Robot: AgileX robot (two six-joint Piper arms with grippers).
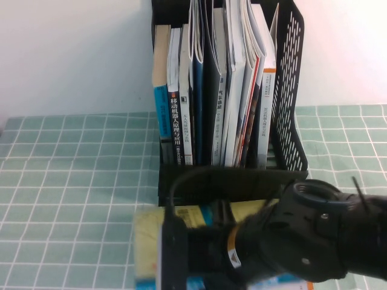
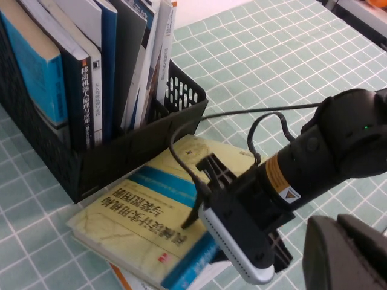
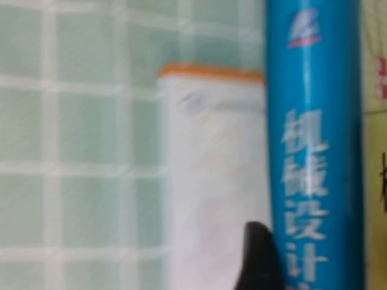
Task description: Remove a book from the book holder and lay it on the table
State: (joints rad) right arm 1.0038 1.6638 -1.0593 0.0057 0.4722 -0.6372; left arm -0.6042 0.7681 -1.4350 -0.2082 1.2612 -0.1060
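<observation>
The left end effector [image 2: 344,254] shows only as a dark blurred shape at the near corner of its own wrist view, raised above the table [image 1: 66,181]; whether its fingers are apart or together cannot be told.

On the mint-green gridded table, the black book holder [image 1: 290,90] stands upright against the white wall, its slots packed with standing books, among them a slim one with a tan-and-blue spine [image 1: 161,90] at the rack's left end.

Just in front of the holder's low front, the book [image 2: 139,223] lies flat, pale yellow-green cover up, its bright blue spine and band carrying white Chinese characters. It rests on top of a white book with orange edges [image 3: 211,175], which peeks out beside the blue spine.

The right arm reaches over the flat book from the right, and the right end effector [image 2: 199,205] sits low over the cover. One dark fingertip [image 3: 260,257] lies beside the spine; its finger spacing cannot be told.
</observation>
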